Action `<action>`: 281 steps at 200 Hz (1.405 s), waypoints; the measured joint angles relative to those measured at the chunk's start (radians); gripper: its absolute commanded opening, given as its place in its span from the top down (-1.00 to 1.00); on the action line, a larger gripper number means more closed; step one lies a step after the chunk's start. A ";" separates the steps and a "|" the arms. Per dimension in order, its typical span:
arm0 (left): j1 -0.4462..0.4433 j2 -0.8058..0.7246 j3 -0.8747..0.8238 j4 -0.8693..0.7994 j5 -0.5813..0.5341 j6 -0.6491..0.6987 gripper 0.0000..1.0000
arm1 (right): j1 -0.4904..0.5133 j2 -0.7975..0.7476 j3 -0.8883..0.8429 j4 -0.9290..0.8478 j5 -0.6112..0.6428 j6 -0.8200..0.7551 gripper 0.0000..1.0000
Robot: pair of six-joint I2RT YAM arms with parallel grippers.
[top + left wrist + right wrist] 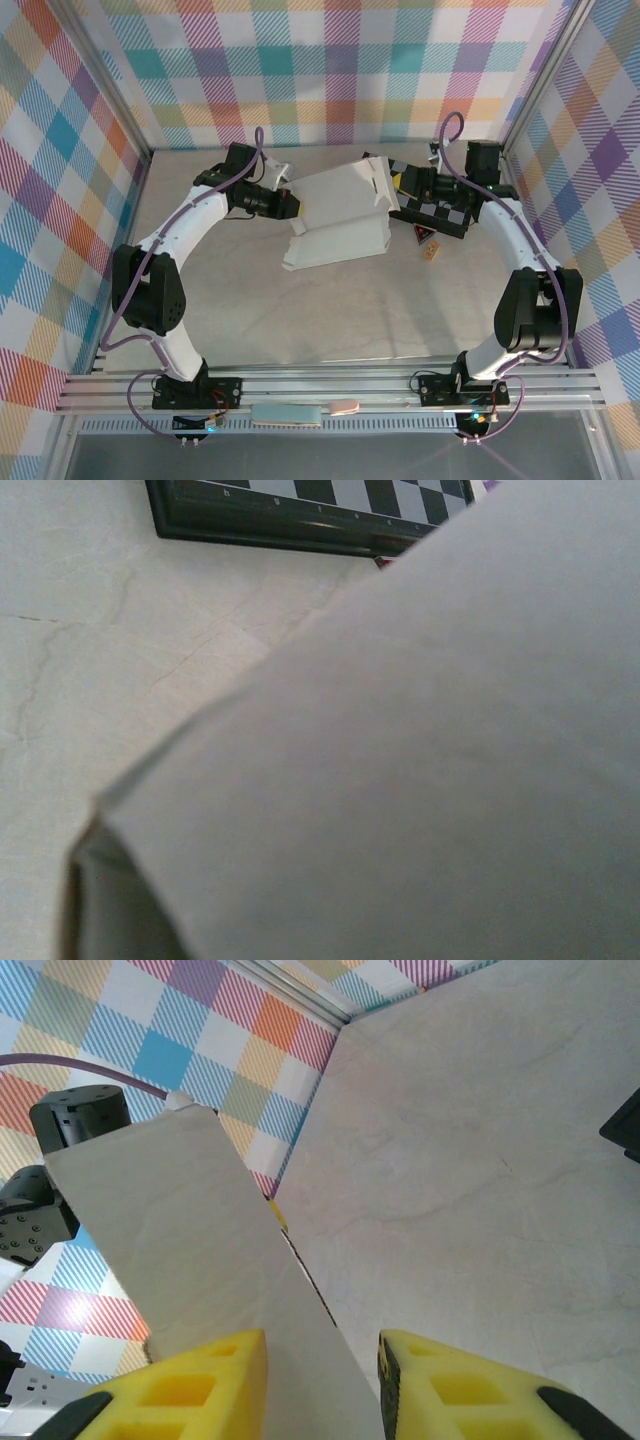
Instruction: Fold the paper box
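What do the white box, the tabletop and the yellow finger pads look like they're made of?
The paper box looks like thin white cardboard, matte, with sharp fold lines. The table has a pale, smooth, marble-like veined surface; whether it is laminate or stone is unclear. The right gripper has yellow, matte fingers with square moulded hollows, probably plastic or firm foam.

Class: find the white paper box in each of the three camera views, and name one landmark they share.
Top external: the paper box lies just above the middle of the picture.
Left wrist: the paper box, close up, covers the lower right.
Right wrist: the paper box slants from bottom centre to upper left.
Shared landmark: the pale marbled tabletop, seen beside the paper box in all three.
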 measured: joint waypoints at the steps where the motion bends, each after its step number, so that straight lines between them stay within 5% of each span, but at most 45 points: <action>1: 0.000 0.000 0.000 0.000 0.001 0.000 1.00 | 0.000 0.000 0.000 0.000 0.000 0.000 0.30; 97: 0.000 0.003 0.000 -0.015 0.011 -0.001 1.00 | 0.059 0.034 0.037 -0.025 -0.011 -0.035 0.21; 206: 0.000 0.003 0.000 -0.034 -0.017 0.005 1.00 | 0.141 0.060 0.124 -0.158 0.185 -0.188 0.06; 281: 0.005 0.003 0.000 -0.042 -0.020 0.015 1.00 | 0.169 0.080 0.182 -0.230 0.211 -0.246 -0.01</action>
